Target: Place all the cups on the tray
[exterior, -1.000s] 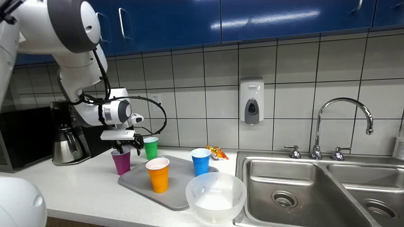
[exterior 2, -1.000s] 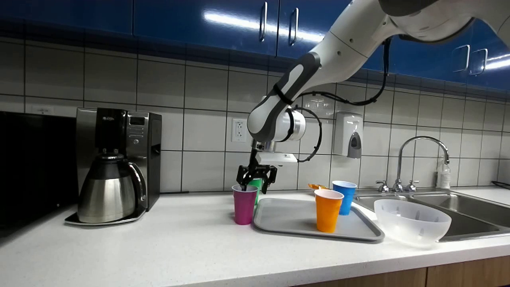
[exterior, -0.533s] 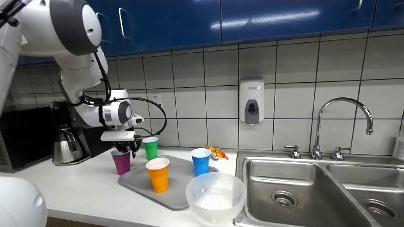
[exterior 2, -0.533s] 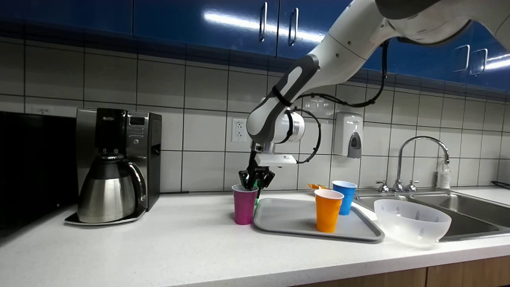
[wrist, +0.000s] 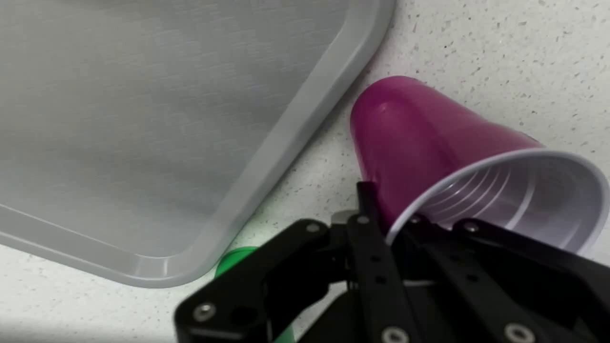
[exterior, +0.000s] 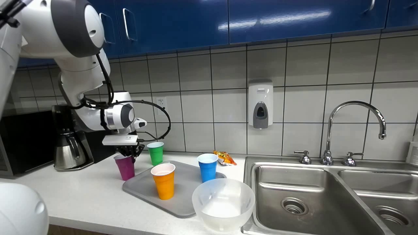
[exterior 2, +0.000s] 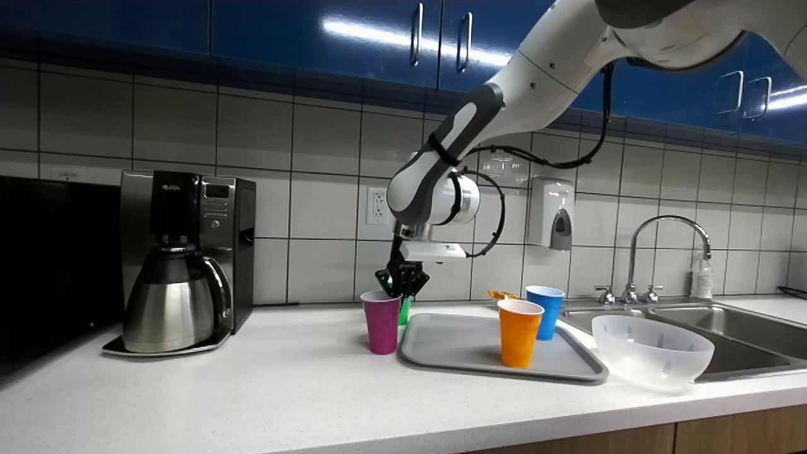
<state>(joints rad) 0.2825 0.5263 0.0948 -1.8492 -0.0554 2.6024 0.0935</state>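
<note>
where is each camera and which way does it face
In an exterior view: before the counter, nearer the sink, facing the tiled wall; arm at left.
In an exterior view: facing likewise, nearer the coffee maker; arm at upper right.
Wrist view: wrist-mounted, looking down on purple cup and tray; pincer at bottom.
Both exterior views show the orange cup.

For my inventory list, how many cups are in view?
4: orange cup and blue cup on the tray; purple cup beside it, pinched by the gripper; green cup just off a tray corner.

Room on tray (exterior 2: 452, 340) beside orange cup (exterior 2: 518, 339)
</note>
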